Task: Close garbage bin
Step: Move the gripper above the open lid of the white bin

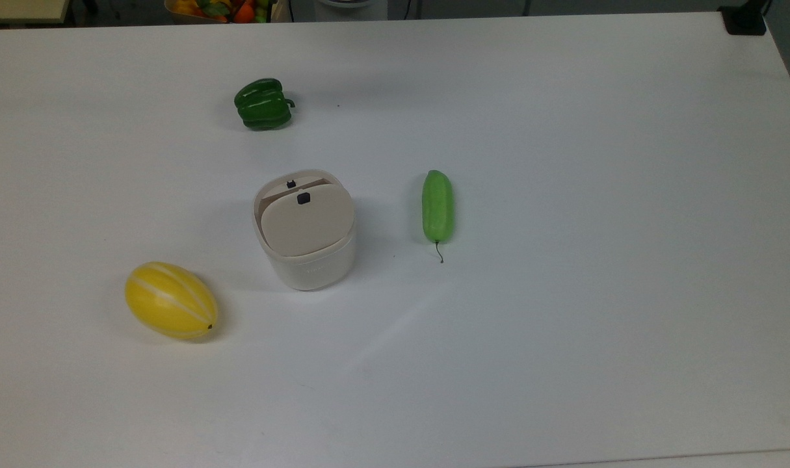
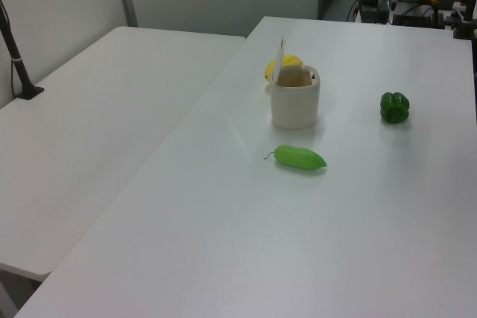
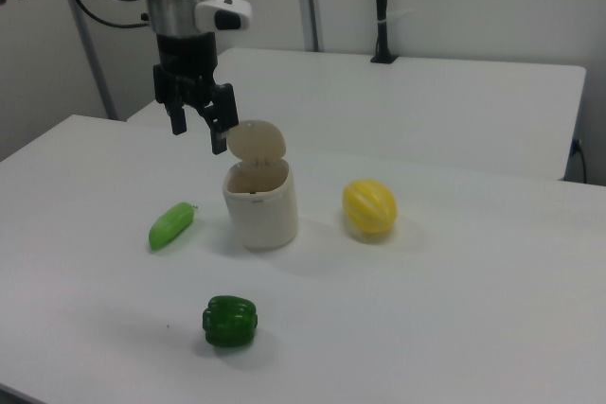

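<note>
Garbage bin at mid-table between cucumber and yellow melon, its lid standing upright; we judge it light, stiff plastic, best pushed at the lid's top edge by the gripper, fingers spread and empty.

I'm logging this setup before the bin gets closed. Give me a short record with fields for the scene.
bin: cream garbage bin mid-table
lid: lid standing upright, bin open
gripper: gripper open, in the air at the right view's left of the lid
other items: cucumber, green pepper, yellow melon, each apart from the bin
surface: white table
</note>
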